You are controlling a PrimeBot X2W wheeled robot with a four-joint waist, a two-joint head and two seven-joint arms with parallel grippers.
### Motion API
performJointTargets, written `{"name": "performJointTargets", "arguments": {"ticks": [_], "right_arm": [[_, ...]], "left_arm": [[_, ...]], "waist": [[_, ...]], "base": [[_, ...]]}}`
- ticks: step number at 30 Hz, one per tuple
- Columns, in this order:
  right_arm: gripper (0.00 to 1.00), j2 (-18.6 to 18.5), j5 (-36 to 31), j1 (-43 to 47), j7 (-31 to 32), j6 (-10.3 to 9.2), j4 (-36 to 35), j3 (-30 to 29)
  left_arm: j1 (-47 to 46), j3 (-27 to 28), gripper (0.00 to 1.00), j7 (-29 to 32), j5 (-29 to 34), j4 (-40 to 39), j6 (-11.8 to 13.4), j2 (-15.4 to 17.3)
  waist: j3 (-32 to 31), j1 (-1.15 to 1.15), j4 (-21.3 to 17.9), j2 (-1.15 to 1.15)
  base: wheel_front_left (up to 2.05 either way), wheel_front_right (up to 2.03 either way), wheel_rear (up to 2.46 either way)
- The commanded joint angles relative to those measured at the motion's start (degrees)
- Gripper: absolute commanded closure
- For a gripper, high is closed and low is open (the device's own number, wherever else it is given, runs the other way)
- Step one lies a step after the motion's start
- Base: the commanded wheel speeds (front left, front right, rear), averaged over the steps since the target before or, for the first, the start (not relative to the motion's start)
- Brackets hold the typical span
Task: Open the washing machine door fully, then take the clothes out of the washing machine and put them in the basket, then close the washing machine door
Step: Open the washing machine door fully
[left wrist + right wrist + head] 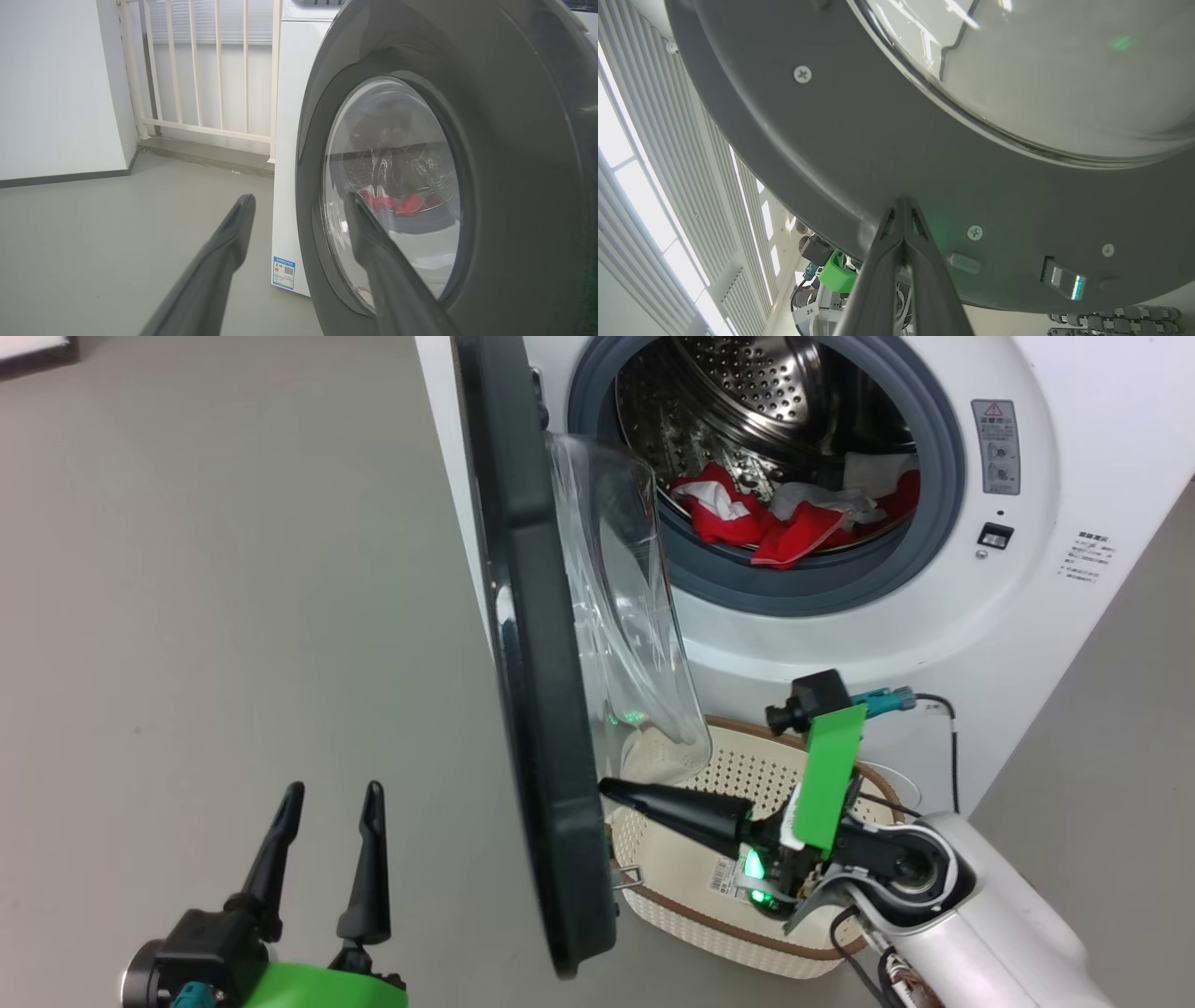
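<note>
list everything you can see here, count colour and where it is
washer: one, white, ahead
door: one, black rim with clear glass, open, edge-on at centre
drum: one, steel, inside the washer
clothes: small pile, red and white, in the drum
basket: one, cream with brown rim, on the floor before the washer
railing: one, cream, beside the washer
floor: grey
left hand: one, dark, open, outside the door
right hand: one, dark, shut, tips at the door's inner rim, above the basket
</note>
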Motion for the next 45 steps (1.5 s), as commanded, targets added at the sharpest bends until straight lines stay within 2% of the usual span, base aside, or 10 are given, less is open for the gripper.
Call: {"name": "performJointTargets", "arguments": {"ticks": [1, 14, 27, 28, 29, 30, 31, 33, 34, 45], "right_arm": [[1.00, 1.2, 0.6, -1.7, -0.5, 0.44, -1.1, 1.6], [1.00, 1.2, 4.3, -6.7, -2.6, 0.44, 1.6, 8.6], [0.98, 1.2, 3.2, -6.0, -4.2, 0.44, 2.2, 8.9], [0.65, 1.2, 0.5, -5.9, -5.5, 0.44, 2.4, 8.1], [0.52, 0.9, -1.6, -5.8, -6.4, 0.44, 2.2, 7.8], [0.30, 0.3, -3.9, -5.6, -7.5, 0.44, 1.7, 7.6], [0.16, -0.4, -6.5, -5.4, -9.0, 0.44, 1.4, 7.7], [0.04, -1.8, -11.5, -4.7, -12.7, 0.44, 0.5, 8.2], [0.00, -2.4, -13.7, -4.2, -14.6, 0.44, 0.0, 8.5], [0.00, -11.5, -34.7, -1.0, -40.4, 0.44, 0.3, 17.7]], "left_arm": [[-0.8, 2.3, 0.00, -0.5, 0.5, -1.8, -0.1, 0.6], [0.8, 3.7, 0.00, -0.5, -0.2, -4.8, 1.3, 0.6], [1.2, 3.4, 0.00, -0.5, 0.2, -4.3, 1.2, 0.6], [1.2, 3.3, 0.00, -0.5, 0.3, -4.1, 1.1, 0.6], [1.2, 3.2, 0.00, -0.5, 0.3, -4.0, 1.0, 0.6], [1.2, 3.2, 0.00, -0.5, 0.3, -3.8, 0.9, 0.6], [1.1, 3.1, 0.00, -0.5, 0.4, -3.7, 0.8, 0.6], [1.0, 3.0, 0.00, -0.5, 0.5, -3.3, 0.5, 0.6], [0.9, 3.0, 0.00, -0.5, 0.5, -3.1, 0.4, 0.6], [0.5, 2.6, 0.00, -0.5, 1.5, -1.3, -0.5, 0.6]], "waist": [[0.1, 0.00, 0.4, 0.00], [1.8, 0.00, 1.4, 0.00], [0.3, 0.00, 0.8, 0.00], [0.0, 0.00, 0.6, 0.00], [-0.1, 0.00, 0.5, 0.00], [-0.2, 0.00, 0.4, 0.00], [-0.3, 0.00, 0.4, 0.00], [-0.5, 0.00, 0.2, 0.00], [-0.7, 0.00, 0.1, 0.00], [-1.9, 0.00, -0.6, 0.00]], "base": [[0.00, 0.00, 0.00], [0.00, 0.00, 0.00], [0.00, 0.00, 0.00], [0.00, 0.00, 0.00], [0.00, 0.00, 0.00], [0.00, 0.00, 0.00], [0.00, 0.00, 0.00], [0.00, 0.00, 0.00], [0.00, 0.00, 0.00], [0.00, 0.00, 0.00]]}}
